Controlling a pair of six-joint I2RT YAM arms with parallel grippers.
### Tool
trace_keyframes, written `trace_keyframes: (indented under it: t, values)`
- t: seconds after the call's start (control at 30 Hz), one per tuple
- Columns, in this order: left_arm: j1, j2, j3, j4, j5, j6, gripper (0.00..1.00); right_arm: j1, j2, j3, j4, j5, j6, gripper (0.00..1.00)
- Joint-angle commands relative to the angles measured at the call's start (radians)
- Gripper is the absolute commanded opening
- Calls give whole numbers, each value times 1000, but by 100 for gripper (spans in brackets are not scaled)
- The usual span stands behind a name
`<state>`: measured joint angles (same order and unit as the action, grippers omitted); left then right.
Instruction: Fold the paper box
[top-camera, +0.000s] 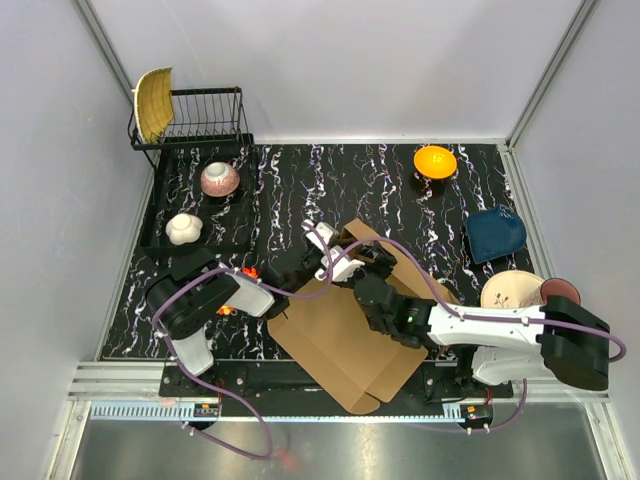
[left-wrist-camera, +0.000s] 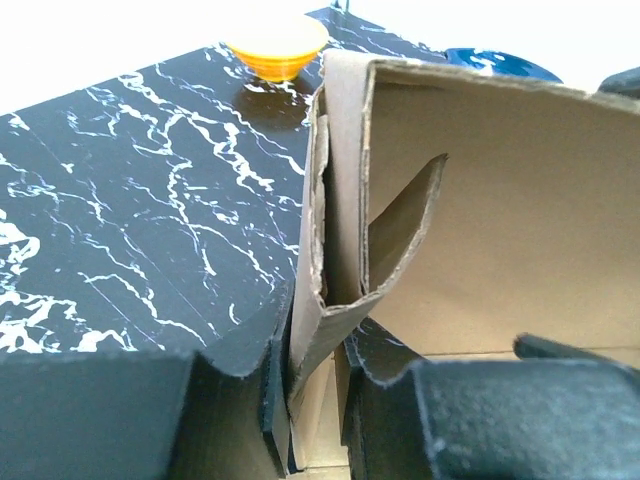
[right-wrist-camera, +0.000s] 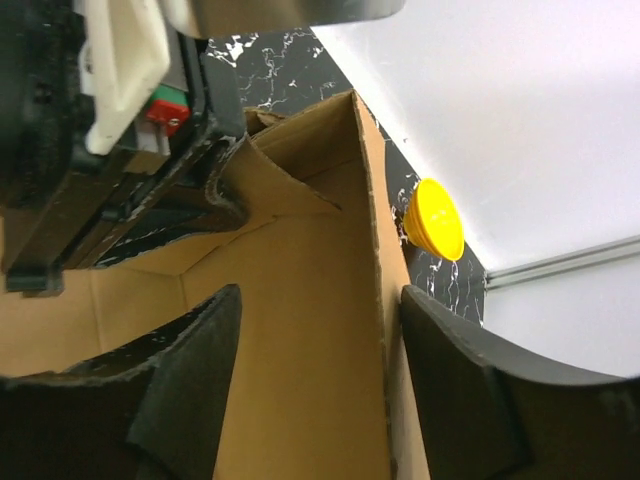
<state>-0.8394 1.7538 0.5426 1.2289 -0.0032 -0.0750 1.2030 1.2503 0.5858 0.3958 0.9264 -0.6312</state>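
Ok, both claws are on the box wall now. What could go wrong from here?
The left claw pinches a doubled wall of the paper box, but the inner flap curls loose beside it. It may spring out or crease crooked.
The right claw straddles the wall open, not gripping, so a push could slide the box rather than fold it.
Both claws crowd one corner, so they might collide.

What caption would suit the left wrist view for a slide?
Left gripper clamps an upright flap of the paper box; an orange bowl sits beyond.
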Motion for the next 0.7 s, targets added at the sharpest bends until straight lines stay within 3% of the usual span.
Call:
trace_keyframes:
  t: [0.0,0.23,0.67]
  values:
    - [5,-59,26,231,-106,14,0,38,-86,92,-121,-84,102,74]
    - [2,-63,23,222,-123,12,0,43,-183,128,-218,-106,93,80]
    - [2,-108,-13,172,-135,35,0,41,-255,103,-192,-76,145,83]
